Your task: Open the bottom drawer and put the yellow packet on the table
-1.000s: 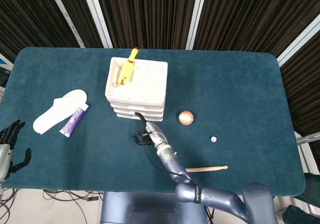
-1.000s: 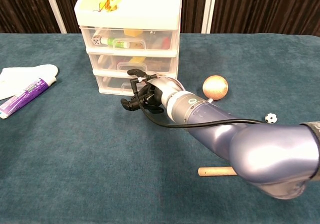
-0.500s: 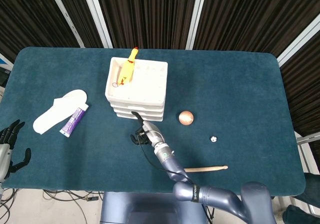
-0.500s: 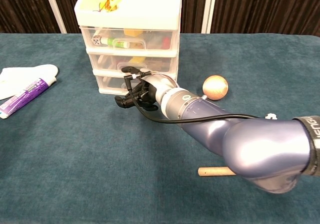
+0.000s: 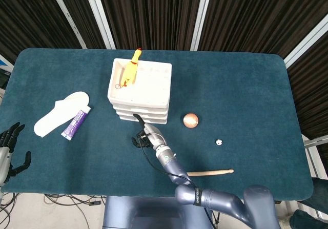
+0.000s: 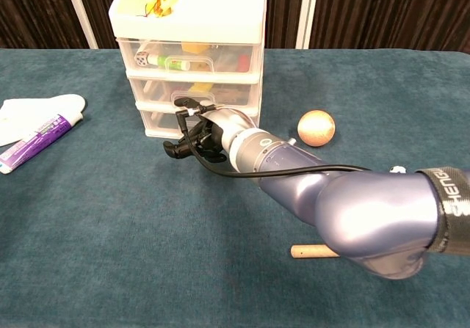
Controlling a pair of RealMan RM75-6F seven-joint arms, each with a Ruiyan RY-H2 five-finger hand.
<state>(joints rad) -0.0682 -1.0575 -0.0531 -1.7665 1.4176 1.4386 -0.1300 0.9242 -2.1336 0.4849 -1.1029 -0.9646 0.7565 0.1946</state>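
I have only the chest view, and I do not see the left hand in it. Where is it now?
Observer: The left hand hangs over the near left corner of the table, fingers apart, holding nothing.
Operator: What is the yellow thing on the drawer unit?
Observer: A rubber chicken, lying on the left part of the drawer unit top, head over the back edge.
Operator: My arm hides the wooden stick.
Observer: The wooden stick lies whole near the front edge, apart from the small ball.
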